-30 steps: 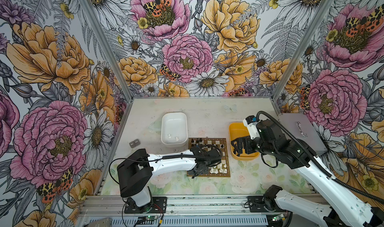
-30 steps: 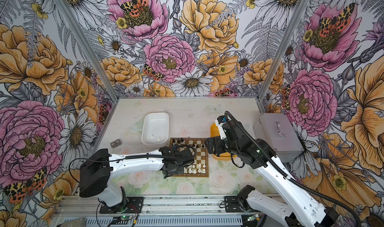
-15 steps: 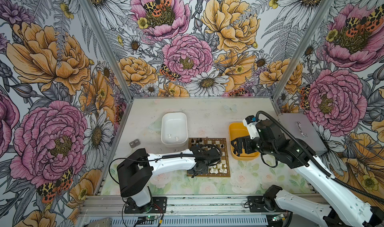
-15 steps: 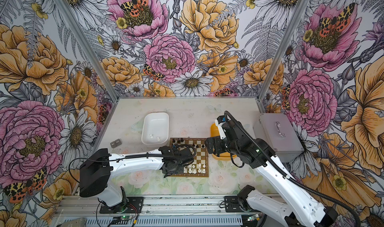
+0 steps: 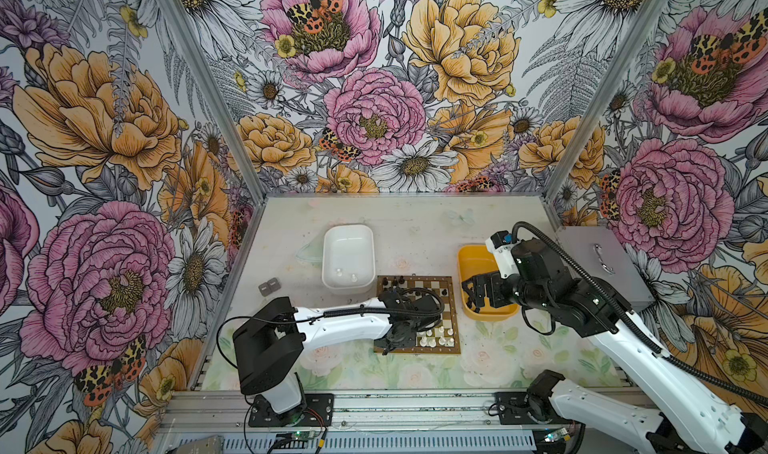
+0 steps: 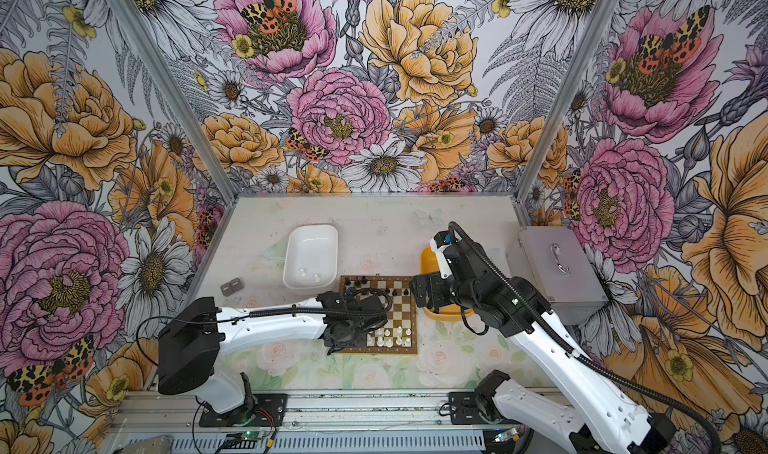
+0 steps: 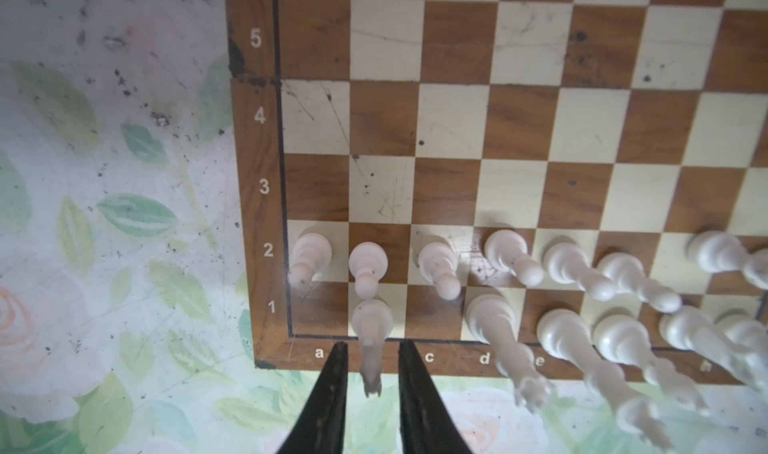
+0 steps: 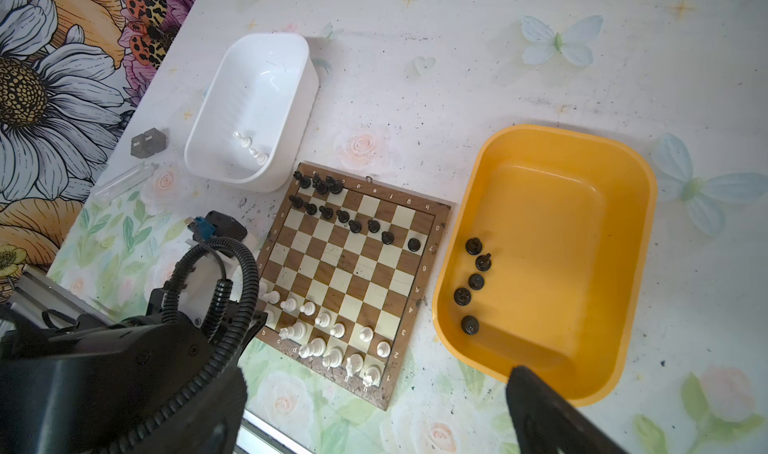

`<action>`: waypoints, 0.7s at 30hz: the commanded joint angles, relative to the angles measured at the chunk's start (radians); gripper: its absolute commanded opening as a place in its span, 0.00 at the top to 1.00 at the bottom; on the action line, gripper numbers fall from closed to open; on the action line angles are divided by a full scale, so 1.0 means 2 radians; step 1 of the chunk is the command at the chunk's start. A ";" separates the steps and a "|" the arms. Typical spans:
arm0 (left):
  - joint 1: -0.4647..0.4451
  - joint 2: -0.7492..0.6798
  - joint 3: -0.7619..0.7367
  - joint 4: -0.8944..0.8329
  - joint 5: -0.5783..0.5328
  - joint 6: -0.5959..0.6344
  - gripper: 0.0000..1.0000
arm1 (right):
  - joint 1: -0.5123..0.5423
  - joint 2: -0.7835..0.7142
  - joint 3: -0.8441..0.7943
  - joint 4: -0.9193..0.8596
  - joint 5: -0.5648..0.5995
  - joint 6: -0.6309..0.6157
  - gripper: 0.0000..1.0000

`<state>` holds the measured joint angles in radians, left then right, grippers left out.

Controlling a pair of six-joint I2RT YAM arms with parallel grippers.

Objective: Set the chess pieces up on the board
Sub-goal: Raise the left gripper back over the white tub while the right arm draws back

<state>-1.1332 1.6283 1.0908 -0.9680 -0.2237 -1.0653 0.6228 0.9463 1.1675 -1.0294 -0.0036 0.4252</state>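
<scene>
The board [image 5: 451, 306] lies at the table's middle. White chess pieces [image 5: 434, 339] fill its near two rows. Black ones [image 8: 353, 223] stand on the far two rows. My left gripper [image 7: 371, 350] hangs over the board's near left corner, in both top views too [image 6: 338, 341]. It is open, and a white piece [image 7: 372, 323] stands free on square b1 between its black fingers [image 7: 338, 360]. My right gripper [image 5: 471, 294] is wide open and empty above the yellow tray [image 5: 463, 260]. Both of its fingers [image 8: 540, 406] show in the right wrist view.
Several black pieces [image 8: 473, 281] lie in the yellow tray [image 8: 623, 181]. Two white pieces [image 8: 251, 146] lie in the white tray [image 5: 328, 244] behind the board's left. A grey metal box [image 5: 602, 264] sits at the right wall. Small grey blocks [image 5: 269, 286] and a clear tube [image 8: 124, 179] lie left.
My left jaws have parted and let go of the white piece, which now stands on b1. The right arm has not moved.
</scene>
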 commanded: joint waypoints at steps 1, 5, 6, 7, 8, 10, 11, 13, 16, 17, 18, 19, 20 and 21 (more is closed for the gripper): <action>0.007 -0.025 0.022 -0.016 -0.007 0.004 0.76 | 0.003 0.008 0.007 0.002 0.009 -0.003 0.00; 0.009 -0.047 0.042 -0.049 -0.024 0.003 0.75 | 0.003 0.016 0.013 0.006 0.011 -0.008 0.00; 0.012 -0.054 0.047 -0.058 -0.028 0.003 0.74 | 0.003 0.018 0.014 0.007 0.012 -0.009 0.00; 0.022 -0.062 0.052 -0.067 -0.032 0.003 0.73 | 0.002 0.022 0.017 0.009 0.013 -0.011 0.00; 0.034 -0.073 0.058 -0.074 -0.034 0.006 0.73 | 0.003 0.026 0.021 0.010 0.014 -0.012 0.00; 0.063 -0.091 0.066 -0.083 -0.037 0.018 0.71 | 0.003 0.036 0.029 0.012 0.016 -0.016 0.00; 0.081 -0.098 0.071 -0.088 -0.038 0.025 0.70 | 0.002 0.042 0.035 0.013 0.017 -0.017 0.00; 0.121 -0.108 0.084 -0.095 -0.039 0.049 0.69 | 0.003 0.056 0.049 0.015 0.018 -0.021 0.00; 0.186 -0.108 0.102 -0.101 -0.040 0.084 0.65 | 0.002 0.085 0.074 0.024 0.008 -0.023 0.00; 0.207 -0.105 0.105 -0.101 -0.036 0.096 0.64 | 0.002 0.098 0.082 0.028 0.001 -0.023 0.00; 0.228 -0.100 0.112 -0.100 -0.035 0.109 0.64 | 0.003 0.111 0.093 0.032 -0.009 -0.023 0.01; 0.247 -0.093 0.121 -0.100 -0.036 0.122 0.64 | 0.003 0.128 0.102 0.039 -0.020 -0.021 0.00; 0.264 -0.087 0.127 -0.099 -0.036 0.133 0.62 | 0.004 0.141 0.110 0.045 -0.029 -0.019 0.00; 0.284 -0.076 0.135 -0.099 -0.034 0.145 0.61 | 0.005 0.157 0.118 0.054 -0.039 -0.019 0.00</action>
<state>-0.6304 1.4429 1.3228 -1.1477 -0.2741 -0.8780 0.6231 1.2007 1.3582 -0.9833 -0.0242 0.3981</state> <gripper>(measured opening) 0.379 0.996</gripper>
